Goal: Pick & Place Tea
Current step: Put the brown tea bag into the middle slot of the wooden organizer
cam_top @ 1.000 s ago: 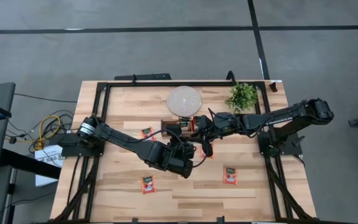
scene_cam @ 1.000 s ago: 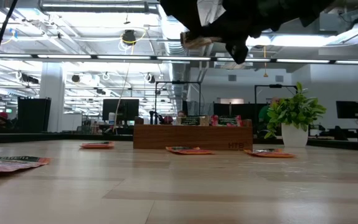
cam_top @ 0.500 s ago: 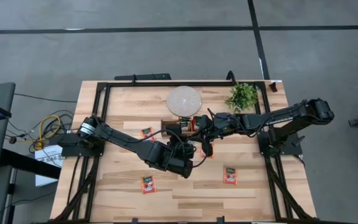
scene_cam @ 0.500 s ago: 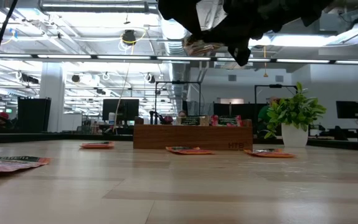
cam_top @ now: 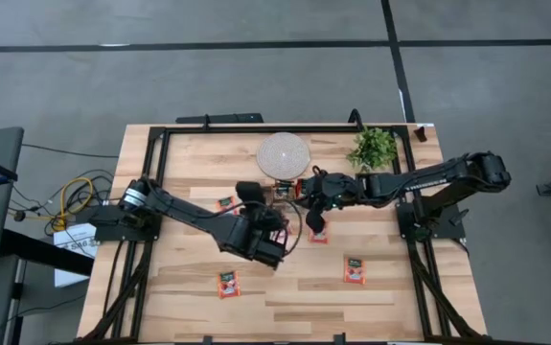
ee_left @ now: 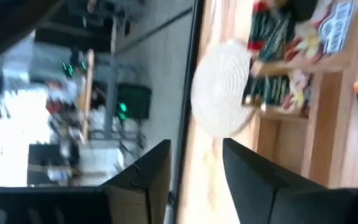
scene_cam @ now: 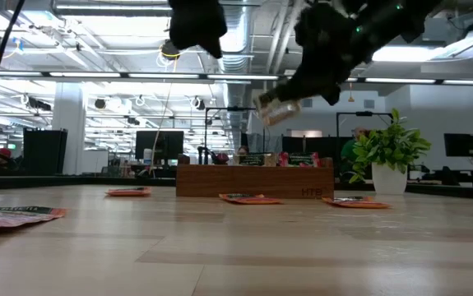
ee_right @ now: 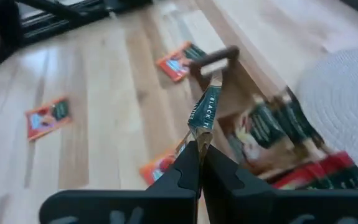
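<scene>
Tea sachet (ee_right: 205, 111) edge-on in clamped right hand (ee_right: 198, 149) (left hand (ee_left: 194, 168) apart).

Grey concrete floor (cam_top: 256, 86) crossed by dark seam lines, pale wooden plank tabletop (cam_top: 189, 158) on a black frame, open-plan office behind, white ceiling ducts (scene_cam: 121, 10), strip lights (scene_cam: 96, 76), dark monitors (scene_cam: 158, 146), yellow cable coil (cam_top: 76, 196).

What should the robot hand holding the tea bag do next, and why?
Probably carry it a little farther over the wooden tray and let go. The right gripper pinches a tea sachet above the table, beside the tray where other sachets already sit.
</scene>
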Controlling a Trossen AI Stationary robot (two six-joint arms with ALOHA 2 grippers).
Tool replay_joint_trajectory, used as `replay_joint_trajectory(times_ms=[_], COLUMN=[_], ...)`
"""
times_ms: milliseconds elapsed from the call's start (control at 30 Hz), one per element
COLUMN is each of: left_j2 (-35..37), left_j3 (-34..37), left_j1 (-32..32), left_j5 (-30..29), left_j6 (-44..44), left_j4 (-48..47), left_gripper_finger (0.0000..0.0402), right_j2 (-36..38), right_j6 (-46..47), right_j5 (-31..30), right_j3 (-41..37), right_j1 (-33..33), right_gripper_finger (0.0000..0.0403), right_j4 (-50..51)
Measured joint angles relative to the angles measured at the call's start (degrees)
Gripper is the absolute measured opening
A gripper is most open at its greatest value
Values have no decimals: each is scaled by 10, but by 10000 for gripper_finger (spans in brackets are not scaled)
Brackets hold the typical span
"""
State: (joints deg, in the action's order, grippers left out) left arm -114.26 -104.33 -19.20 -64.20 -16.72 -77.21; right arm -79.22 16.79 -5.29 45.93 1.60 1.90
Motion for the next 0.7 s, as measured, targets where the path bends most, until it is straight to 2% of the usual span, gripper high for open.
replay_joint_trajectory(times_ms=[100, 167, 233, 367, 533, 700], left_j2=[1, 4, 10, 23, 42, 71], left_j3=[0, 0, 0, 1, 3, 17], left_j1=[2, 2, 1, -4, -16, -32], left_j5=[38, 78, 117, 161, 180, 169], left_j6=[-102, -160, -197, -252, -284, -371], left_j4=[-56, -86, -101, -115, -125, -126], left_gripper_finger=[141, 142, 142, 142, 142, 142], right_j2=[-4, -16, -38, -90, -150, -155], right_j6=[-33, -36, -40, -60, -66, -80], right_j5=[17, -7, -26, -12, -9, -12], right_j3=[1, 2, -1, 0, 0, 1], right_j1=[3, 5, -1, -17, -35, -59], right_gripper_finger=[0, 0, 0, 0, 0, 0], right_j4=[-41, -48, -48, -118, -171, -175])
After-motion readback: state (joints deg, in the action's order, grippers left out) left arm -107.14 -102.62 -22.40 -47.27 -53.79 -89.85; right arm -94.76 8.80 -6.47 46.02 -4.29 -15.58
